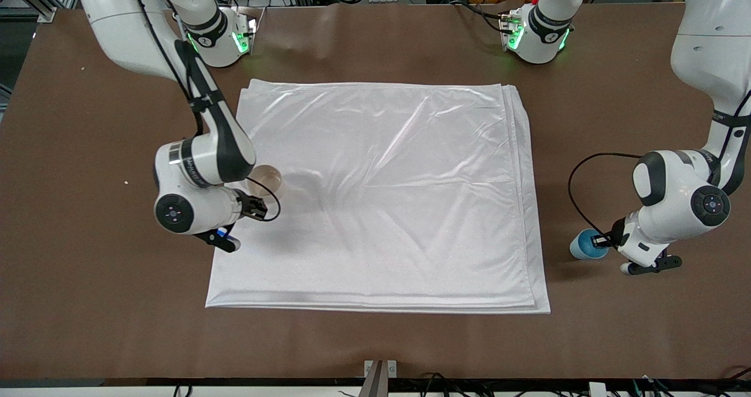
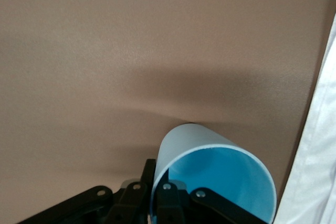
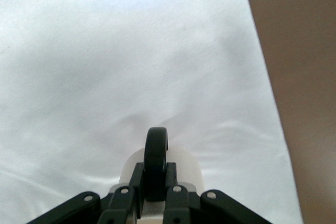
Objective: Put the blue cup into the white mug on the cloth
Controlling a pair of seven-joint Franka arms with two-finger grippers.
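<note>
The left gripper (image 1: 598, 243) has its jaws closed on the rim of the blue cup (image 1: 587, 245), one finger inside the bright blue wall and one outside. The cup sits low over the brown surface (image 1: 375, 338), just off the cloth (image 1: 387, 197) at the left arm's end.

The right gripper (image 3: 156, 192) has its jaws clamped on the black loop handle (image 3: 156, 156) of the white mug (image 1: 270, 181), which is held up above the cloth near the right arm's edge.

To do the lift well, raise the cup straight up and level, so the thin rim does not slip between the jaws, then carry it over the mug's mouth while the right jaws steady the mug.
</note>
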